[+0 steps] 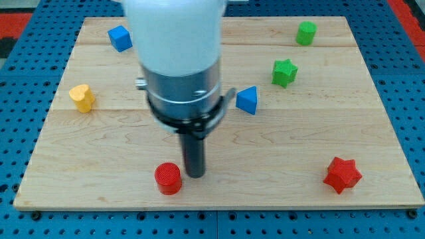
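While my tip point(194, 174) rests on the board point(292, 159), the red cylinder point(168, 178) sits just beside it at nine o'clock, maybe touching; a bare rod, it grips nothing. The blue wedge point(247, 100) lies at one o'clock.

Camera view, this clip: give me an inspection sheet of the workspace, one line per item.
Surface: wooden board on a blue pegboard, lying flat.
Things: my tip sits just to the view's right of the red cylinder, very close; contact cannot be told. Nearest other block is the blue triangle, up and to the view's right.
Clutter: blue cube and green cylinder near the view's top; green star; yellow block at the view's left; red star at lower right. All apart from one another.
Tool: dark rod under a metal collar, upright.
Cables: nothing seen.
Surroundings: red strip at the top right corner.
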`<state>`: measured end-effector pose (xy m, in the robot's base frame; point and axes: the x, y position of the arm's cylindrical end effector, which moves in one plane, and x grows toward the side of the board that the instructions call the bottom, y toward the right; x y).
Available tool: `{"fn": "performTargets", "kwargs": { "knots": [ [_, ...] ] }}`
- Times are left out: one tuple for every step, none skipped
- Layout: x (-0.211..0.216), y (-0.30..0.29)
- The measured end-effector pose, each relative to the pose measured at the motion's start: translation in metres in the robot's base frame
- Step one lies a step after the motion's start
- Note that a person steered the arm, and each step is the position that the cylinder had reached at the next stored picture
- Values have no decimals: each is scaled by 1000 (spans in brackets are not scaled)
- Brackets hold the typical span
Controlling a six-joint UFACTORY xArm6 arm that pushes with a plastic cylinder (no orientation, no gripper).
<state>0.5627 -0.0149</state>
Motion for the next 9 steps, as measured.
{"fn": "performTargets", "kwargs": {
  "knots": [
    [-6, 14],
    [-6, 14],
    [-6, 14],
    [-16, 50],
    [-18, 55],
    [-37, 103],
    [-84, 154],
    [-141, 187],
    [-128, 149]
  ]
}}
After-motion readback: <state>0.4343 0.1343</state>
